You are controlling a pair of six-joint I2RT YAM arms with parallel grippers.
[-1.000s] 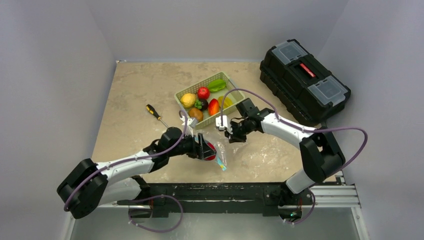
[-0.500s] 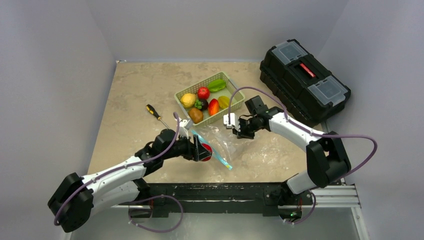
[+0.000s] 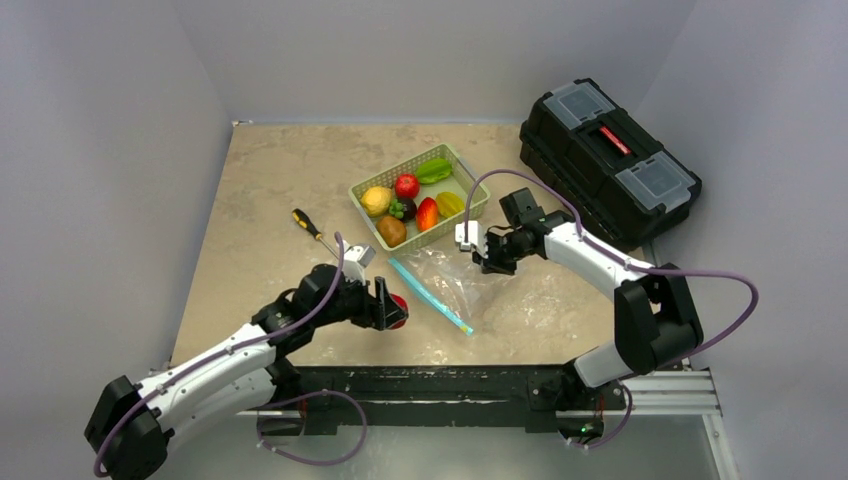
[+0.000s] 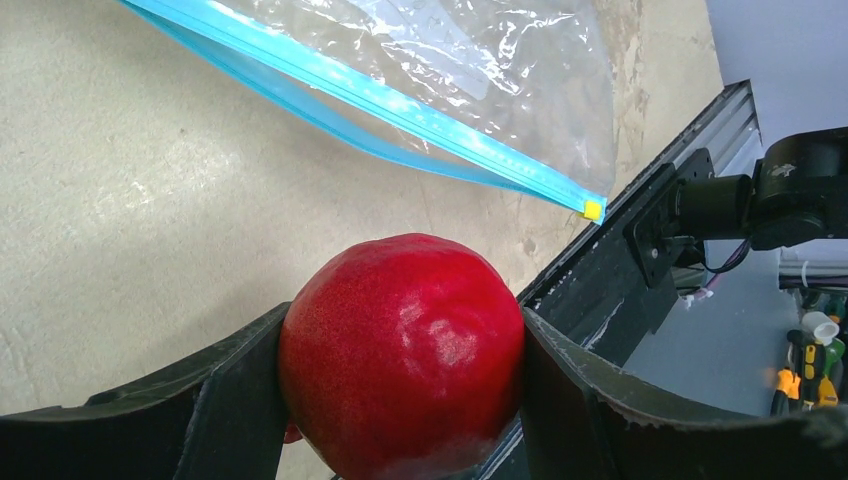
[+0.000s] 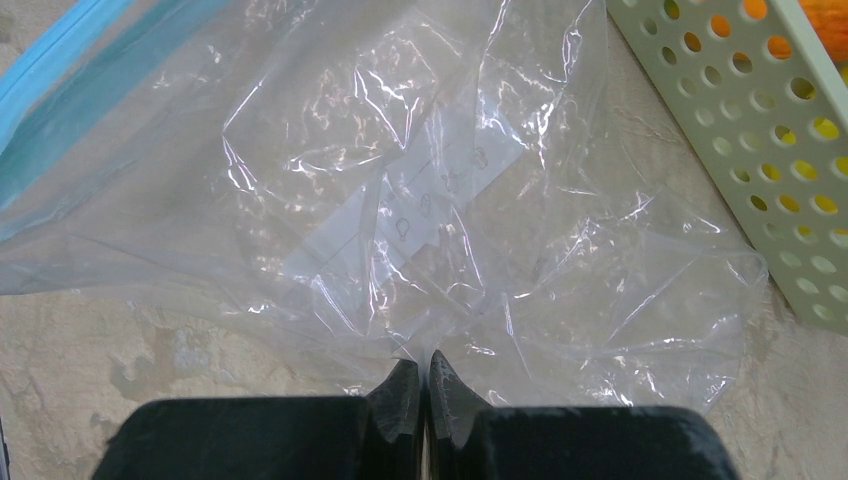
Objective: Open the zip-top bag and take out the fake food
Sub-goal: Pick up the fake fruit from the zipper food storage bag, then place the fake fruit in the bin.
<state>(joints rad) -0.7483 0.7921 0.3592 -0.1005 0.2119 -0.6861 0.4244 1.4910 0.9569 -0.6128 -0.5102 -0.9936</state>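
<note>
Left gripper [image 3: 391, 304] is hovering over the near part of the desk [image 3: 260, 200], its jaws spread wide and clamping a glossy red fruit [image 4: 400, 350] between them; in the left wrist view the fruit is filling the whole gap, both black fingers [image 4: 235, 400] pressing its sides. The fruit is sitting outside the zip-top bag [image 3: 445, 283], just off the bag's left. The bag is lying flat and crinkled on the desk between the two arms, its light-blue zipper strip [image 4: 380, 100] running diagonally along the edge facing the left gripper and ending in a small yellow tab [image 4: 593, 209] at the near end. Right gripper [image 5: 425, 385] is reaching in from the far side of the bag, jaws pressed together, pinching a gathered fold of the clear plastic at the edge opposite the zipper. A green basket [image 3: 470, 205] is standing just beyond the bag, close to the right gripper, and is carrying more fake food [image 3: 407, 186]: yellow, red, green, orange and brown pieces. A screwdriver [image 3: 312, 230] is lying left of the basket, apart from it. A black toolbox [image 3: 608, 160] is resting at the far right corner of the desk.
</note>
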